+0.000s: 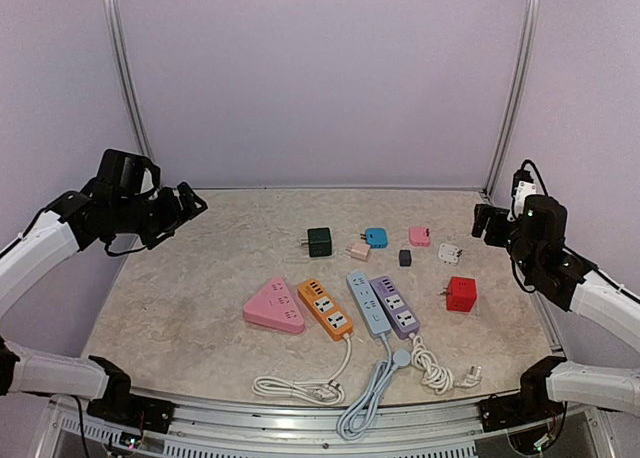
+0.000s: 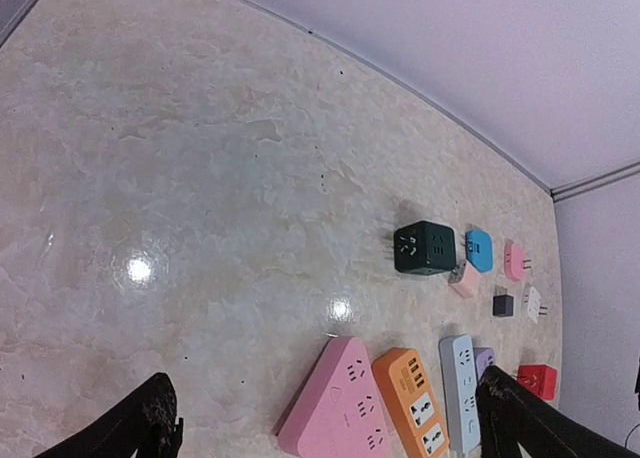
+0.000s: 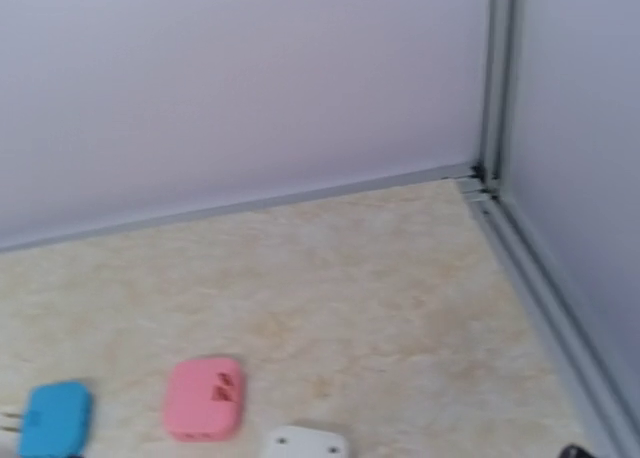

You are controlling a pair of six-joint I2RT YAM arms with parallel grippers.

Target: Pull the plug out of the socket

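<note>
Your left gripper [image 1: 196, 202] hangs spread wide, well left of the green plug [image 1: 319, 241]. Your right gripper [image 1: 482, 222] hovers well right of it; I cannot tell its opening.

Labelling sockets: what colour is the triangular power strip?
Pink. The triangular power strip shows best in the top external view.

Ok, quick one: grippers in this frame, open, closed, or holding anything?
Left gripper: open, holding nothing.
Right gripper: cannot be told from these views.

Glossy marble-look table [image 2: 200, 178], smooth plastic pink power strip [image 1: 274, 305], matt walls [image 1: 320, 78]
</note>
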